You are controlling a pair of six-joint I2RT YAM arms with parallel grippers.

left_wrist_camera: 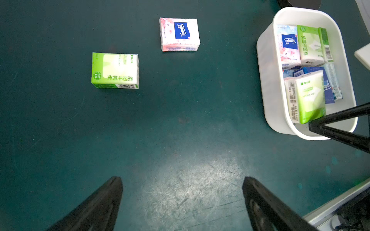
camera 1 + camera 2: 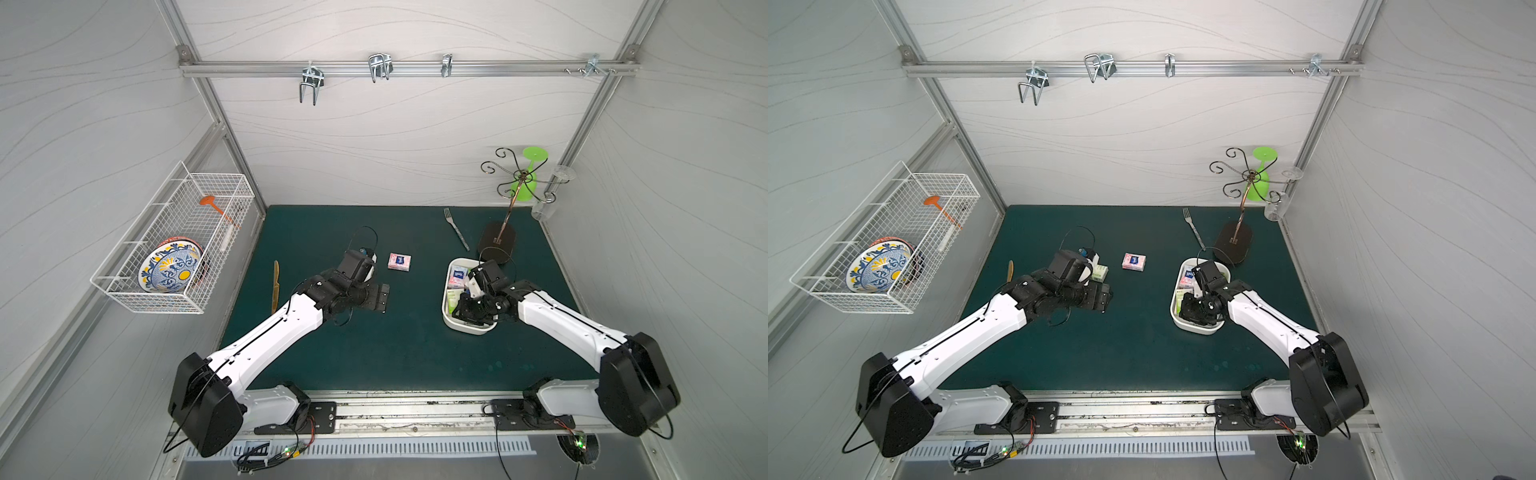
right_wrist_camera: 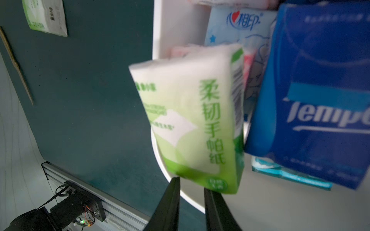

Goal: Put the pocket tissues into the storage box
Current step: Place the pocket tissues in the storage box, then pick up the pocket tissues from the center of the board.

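The white storage box (image 2: 446,320) (image 2: 1173,316) (image 1: 266,80) sits on the right of the mat and holds several pocket tissues. My right gripper (image 2: 464,308) (image 3: 191,184) is down inside it, shut to a narrow gap with nothing between the fingers. Its tips are against the lower edge of a tilted, blurred green packet (image 3: 192,124) (image 1: 309,98), next to a dark blue packet (image 3: 312,100). On the mat lie a pink packet (image 2: 400,262) (image 1: 179,34) and a green packet (image 2: 1100,272) (image 1: 115,70). My left gripper (image 2: 384,297) (image 1: 182,179) hovers open and empty, nearer than both.
A fork (image 2: 457,228) and a dark-based wire stand (image 2: 496,243) lie just behind the box, with a green glass (image 2: 525,178) at the back right. A wooden knife (image 2: 275,286) lies at the mat's left edge. A wire basket (image 2: 174,241) with a plate hangs on the left wall.
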